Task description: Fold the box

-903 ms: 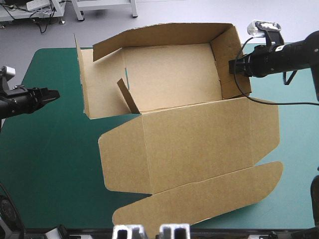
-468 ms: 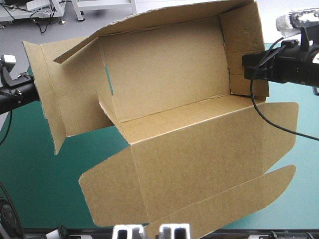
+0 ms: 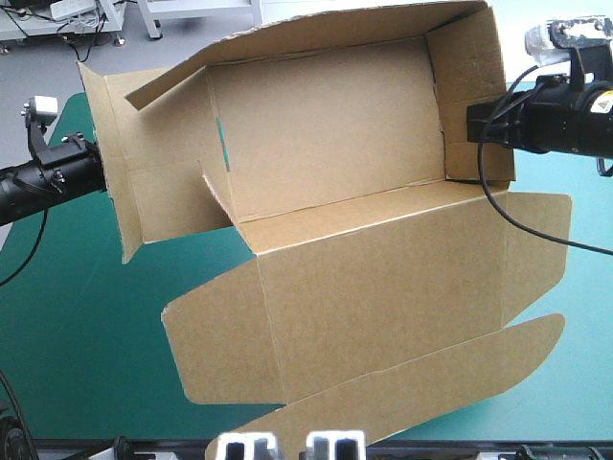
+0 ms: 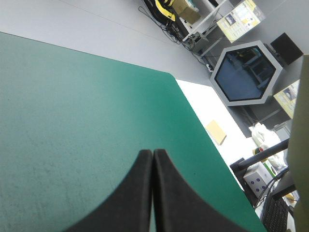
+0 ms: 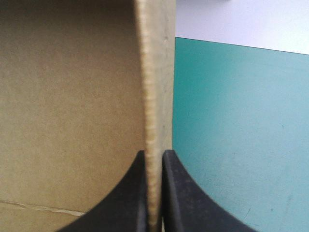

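Presently listed: one brown box [image 3: 326, 125], part-formed, tilted up over the far half of the table so its open inside faces the high view; far wall and right wall [image 3: 474, 91] raised; left flap [image 3: 144, 182] splayed outward, untucked; small inner tab [image 3: 218, 192] loose at the left corner; lid panel [image 3: 383, 287] and tuck flap [image 3: 431, 379] unfolded, sloping toward the near edge.

Right gripper [image 5: 154, 155]: black fingers pinching the right wall, board edge between them.

Left gripper [image 4: 153, 152]: pressed together, holding nothing, just beside the left flap on its outer side; whether it touches the board cannot be told.

Teal-green table cover [image 3: 77, 316]: showing at the left, under the flap.

Risk, as judged: the whole box seems to hang from one pinch on a thin wall; the wide lid's weight could twist that wall, crease it, or pull it from the fingers; a push from the left on the loose flap could swing the box round rather than fold the flap; the tab could catch outside the wall instead of tucking in.
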Available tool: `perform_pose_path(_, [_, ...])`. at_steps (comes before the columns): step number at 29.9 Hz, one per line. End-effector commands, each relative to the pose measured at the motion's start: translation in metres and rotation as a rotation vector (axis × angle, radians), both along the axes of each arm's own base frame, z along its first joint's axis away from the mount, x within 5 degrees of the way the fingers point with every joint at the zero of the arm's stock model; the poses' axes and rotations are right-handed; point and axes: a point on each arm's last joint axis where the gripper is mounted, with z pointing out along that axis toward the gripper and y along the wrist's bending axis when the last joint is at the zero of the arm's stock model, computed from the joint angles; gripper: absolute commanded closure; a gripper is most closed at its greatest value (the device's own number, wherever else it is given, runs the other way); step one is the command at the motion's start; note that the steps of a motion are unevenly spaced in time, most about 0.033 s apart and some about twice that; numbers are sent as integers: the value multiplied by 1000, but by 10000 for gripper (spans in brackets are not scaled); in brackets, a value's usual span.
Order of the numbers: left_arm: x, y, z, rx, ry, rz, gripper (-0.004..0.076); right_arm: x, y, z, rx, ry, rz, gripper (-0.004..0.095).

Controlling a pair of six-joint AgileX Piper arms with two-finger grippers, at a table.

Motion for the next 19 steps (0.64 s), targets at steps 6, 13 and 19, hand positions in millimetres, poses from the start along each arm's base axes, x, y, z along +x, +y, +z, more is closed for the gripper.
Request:
perform_pose_path(6, [-21, -17, 29, -86, -100, -97, 726, 13, 1, 2, 56, -14, 10, 925])
perform_pose_path(13, [-30, -30, 37, -89, -131, -144, 726, 33, 1, -8, 59, 10, 6, 925])
perform_pose_path(19, [-36, -36, 44, -124, -160, -162, 726, 47, 1, -14, 68, 14, -1, 925])
